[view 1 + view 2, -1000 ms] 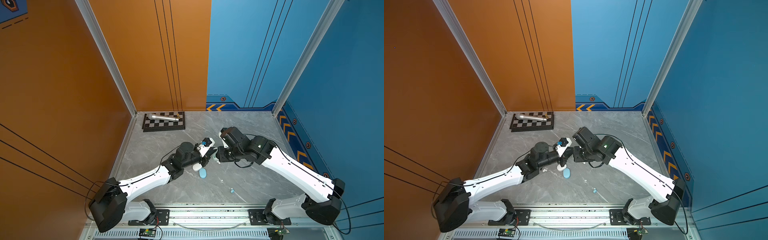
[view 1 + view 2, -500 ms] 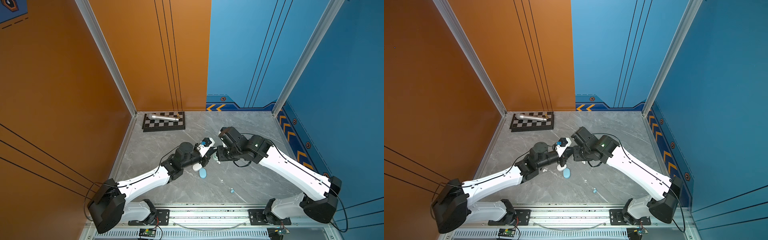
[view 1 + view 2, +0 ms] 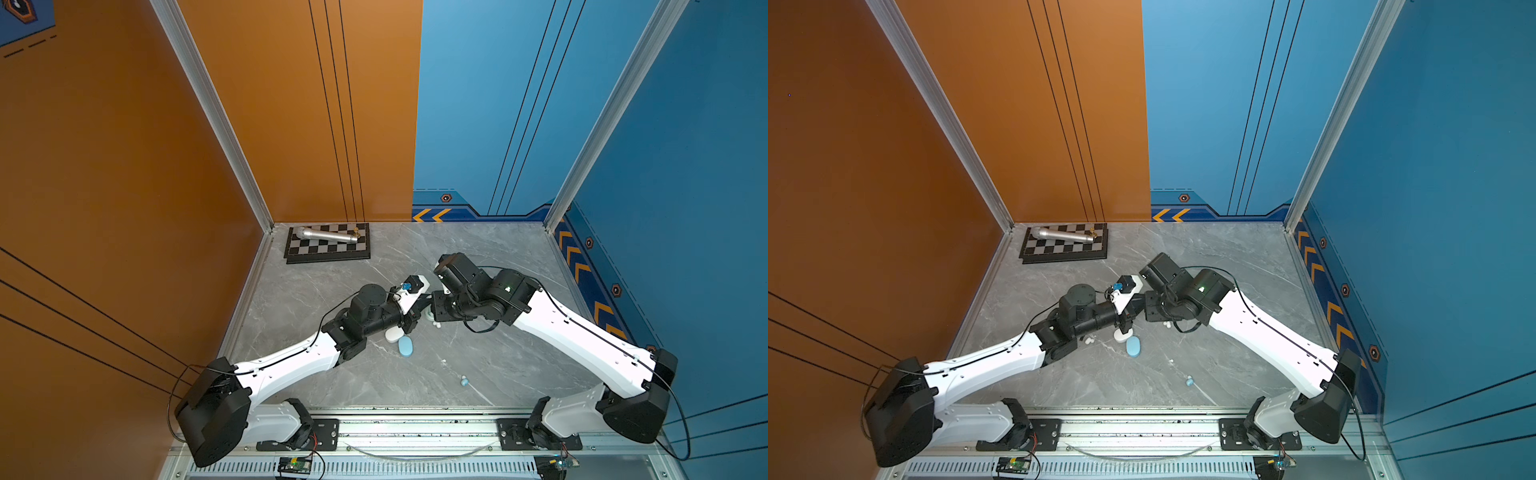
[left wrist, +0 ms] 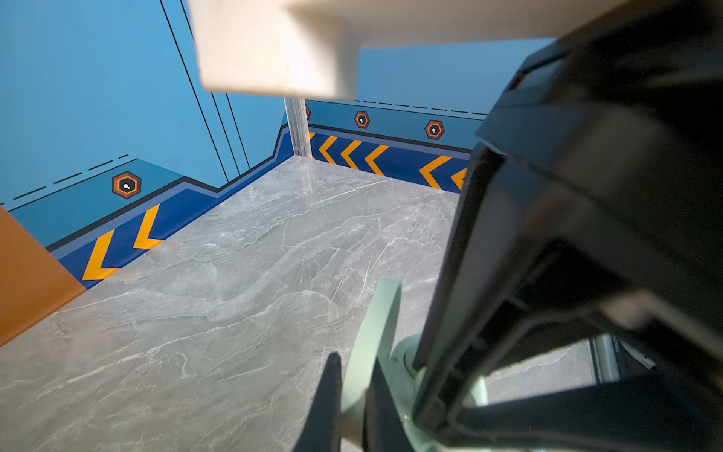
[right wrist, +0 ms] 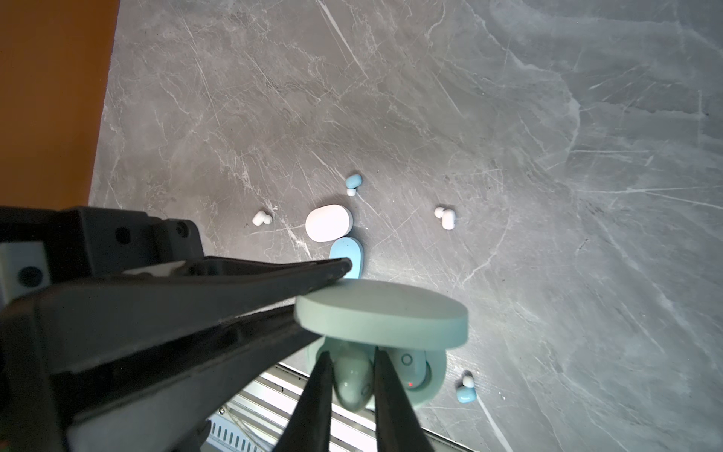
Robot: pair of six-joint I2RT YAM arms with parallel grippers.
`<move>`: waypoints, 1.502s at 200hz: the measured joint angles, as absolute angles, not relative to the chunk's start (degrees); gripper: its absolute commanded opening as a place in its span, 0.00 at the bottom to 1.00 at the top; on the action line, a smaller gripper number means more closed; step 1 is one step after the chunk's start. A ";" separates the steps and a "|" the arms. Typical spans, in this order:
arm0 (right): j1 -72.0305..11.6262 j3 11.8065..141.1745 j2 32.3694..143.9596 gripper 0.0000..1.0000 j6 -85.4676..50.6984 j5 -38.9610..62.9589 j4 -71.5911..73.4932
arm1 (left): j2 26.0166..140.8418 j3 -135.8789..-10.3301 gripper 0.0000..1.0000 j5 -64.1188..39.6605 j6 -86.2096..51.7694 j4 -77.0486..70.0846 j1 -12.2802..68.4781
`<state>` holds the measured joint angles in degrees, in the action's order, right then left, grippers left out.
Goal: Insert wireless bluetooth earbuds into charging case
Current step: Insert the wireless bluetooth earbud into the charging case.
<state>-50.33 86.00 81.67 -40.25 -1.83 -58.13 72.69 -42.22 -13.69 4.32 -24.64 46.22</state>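
Left gripper (image 4: 354,373): pressing shut on the raised lid (image 5: 383,317) of the green case (image 5: 435,375), holding it open.
Green case: held up in the air between the two arms, with one seated earbud (image 5: 407,368) showing a red dot.
Right gripper (image 5: 351,354): standing slightly spread, its fingers (image 5: 385,387) pinching a green earbud (image 5: 352,381) at the case's open well.
Hidden: in both top views the arms are covering the green case. The white case (image 3: 392,335) is peeking out partly, touching the blue case (image 3: 405,346).
Loose: a blue earbud (image 5: 466,393) is lying near the green case.
Room: the bare surface (image 3: 490,253) is stretching toward the back and right walls. A chessboard (image 3: 328,251) is filling the back left corner.
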 measured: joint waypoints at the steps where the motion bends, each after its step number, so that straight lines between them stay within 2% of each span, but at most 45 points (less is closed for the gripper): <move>1: -50.33 86.00 81.67 0.23 -40.25 -1.80 -58.13 | 72.69 -42.22 0.00 -13.69 4.32 -24.64 46.22; 43: -50.70 86.00 82.06 0.26 -40.25 -1.80 -58.06 | 72.69 -42.22 0.00 -13.69 4.32 -24.64 46.22; 102: -50.96 86.00 82.08 0.39 -40.27 -1.78 -58.00 | 72.64 -42.22 0.00 -13.69 4.32 -24.64 46.22; 197: -48.64 86.00 81.03 0.42 -40.29 -0.19 -57.89 | 72.64 -42.22 0.00 -13.52 4.29 -24.67 46.22; 221: -47.42 86.06 79.66 0.46 -40.49 1.23 -57.91 | 72.64 -42.22 0.00 -13.52 4.29 -24.67 46.22; 247: -43.07 86.11 75.59 0.52 -42.17 2.48 -57.89 | 72.64 -42.22 0.00 -13.56 4.29 -24.67 46.22; 300: -26.65 78.54 65.89 0.56 -51.33 6.50 -56.84 | 72.82 -43.44 0.00 -14.61 4.49 -24.69 47.37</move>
<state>-26.65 78.54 65.89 -51.33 6.50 -56.84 72.82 -43.44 -14.61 4.49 -24.69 47.37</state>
